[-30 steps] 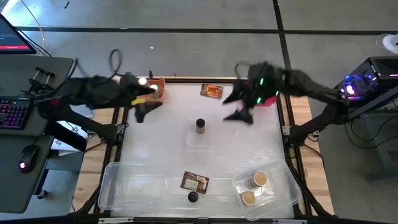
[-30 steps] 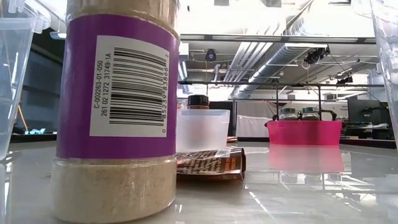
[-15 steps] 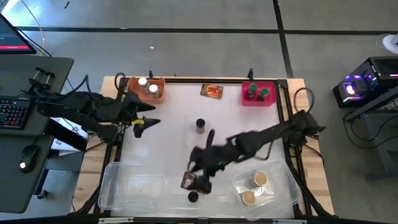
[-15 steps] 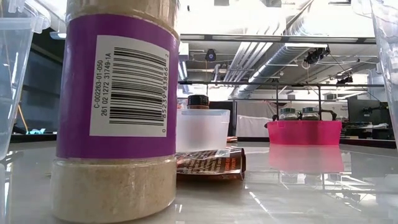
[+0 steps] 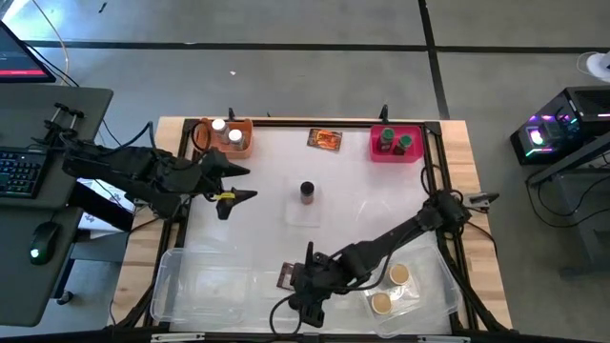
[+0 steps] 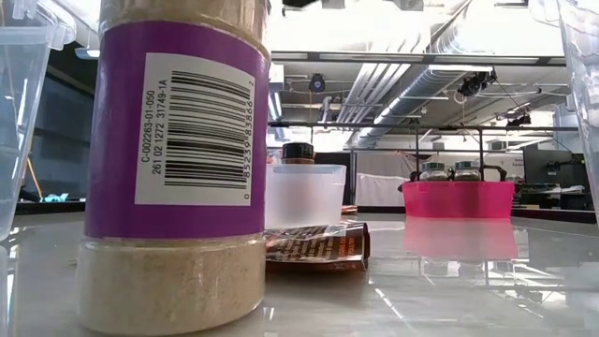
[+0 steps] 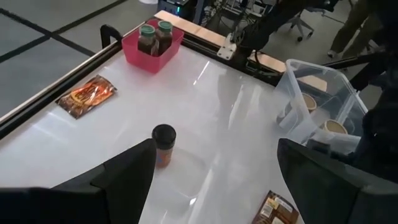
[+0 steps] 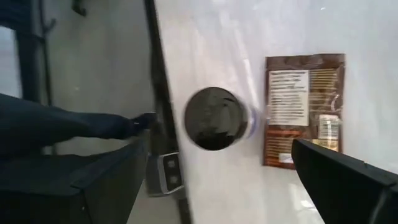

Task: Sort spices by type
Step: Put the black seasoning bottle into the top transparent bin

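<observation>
One black-lidded jar [image 8: 216, 118] upright, right tool [image 5: 307, 303] above

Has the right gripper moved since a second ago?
Yes. The right gripper swung from beside the pink bin across the table to the near edge, now over the black-lidded jar.

Your right gripper [image 5: 303, 297] has swung from up near the pink bin [image 5: 396, 153] all the way down to the near edge. Its fingers now hang spread over the black-lidded jar [image 8: 215, 119], beside the brown packet [image 8: 303, 109]. Your left gripper [image 5: 236, 184] has moved off the orange bin [image 5: 246, 143] toward the table's middle.
</observation>
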`<action>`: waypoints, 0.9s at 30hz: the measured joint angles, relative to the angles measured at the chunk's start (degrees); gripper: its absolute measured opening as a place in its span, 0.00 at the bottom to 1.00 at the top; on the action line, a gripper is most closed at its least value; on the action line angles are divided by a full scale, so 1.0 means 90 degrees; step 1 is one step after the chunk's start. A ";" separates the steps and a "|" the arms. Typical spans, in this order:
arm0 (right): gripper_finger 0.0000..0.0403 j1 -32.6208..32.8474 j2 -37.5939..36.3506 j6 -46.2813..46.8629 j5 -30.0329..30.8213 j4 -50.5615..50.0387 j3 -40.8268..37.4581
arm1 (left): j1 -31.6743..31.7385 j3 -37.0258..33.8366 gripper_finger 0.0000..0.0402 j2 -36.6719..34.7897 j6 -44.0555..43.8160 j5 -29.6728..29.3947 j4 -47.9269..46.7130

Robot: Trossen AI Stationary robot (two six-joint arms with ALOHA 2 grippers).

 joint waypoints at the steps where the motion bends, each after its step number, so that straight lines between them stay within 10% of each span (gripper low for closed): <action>1: 0.98 0.0006 0.0045 -0.0126 0.0059 -0.0039 0.0000 | 0.0000 0.0000 0.80 0.0031 0.0021 -0.0002 0.0049; 27: 0.98 0.0029 0.0556 -0.3812 0.0343 0.0690 -0.0005 | 0.0007 0.0000 0.80 0.0154 -0.0049 -0.0007 0.0050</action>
